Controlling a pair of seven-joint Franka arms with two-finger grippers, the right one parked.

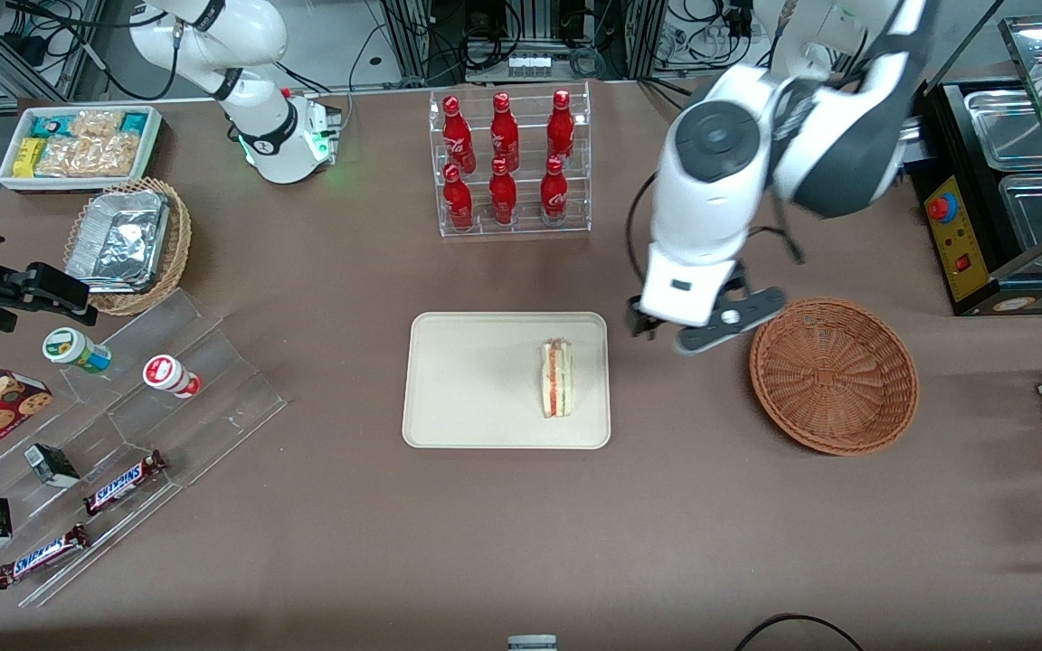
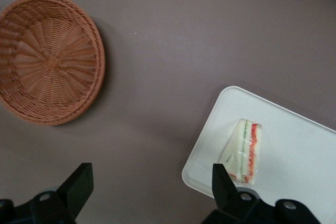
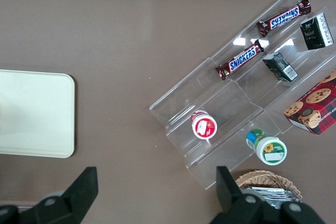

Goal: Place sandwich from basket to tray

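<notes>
Front view gives you the layout: the sandwich [image 1: 556, 378] lies in the tray [image 1: 458, 398], a triangular wedge in clear wrap resting on its side, its red-orange and green filling stripe facing up. It sits toward the tray's edge nearest the basket [image 1: 833, 375], and nothing else is in the tray. The tray is flat, cream-beige, with rounded corners and a low rim. The basket is a round, shallow, reddish-brown wicker bowl with a radial weave, and you can see down to its bare bottom.

Your gripper [image 1: 661, 330] hangs above the brown tablecloth [image 1: 575, 542] between tray and basket, nearer the tray's corner. Its jaws are spread wide and hold nothing. In the left wrist view the two black fingers [image 2: 79, 184] frame bare cloth, and the sandwich [image 2: 247, 150] lies just outside one fingertip, apart from it, with the basket [image 2: 50, 59] well off to the other finger's side.

Farther from the front camera than the tray, a clear acrylic rack [image 1: 510, 163] holds six red cola bottles [image 1: 503, 192] in two rows. Toward the parked arm's end, a lighter wicker basket [image 1: 173, 244] carries a foil container [image 1: 118, 240], a white bin [image 1: 78, 145] holds snack packets, and a stepped acrylic stand [image 1: 195, 380] carries two Snickers bars [image 1: 123, 482].
</notes>
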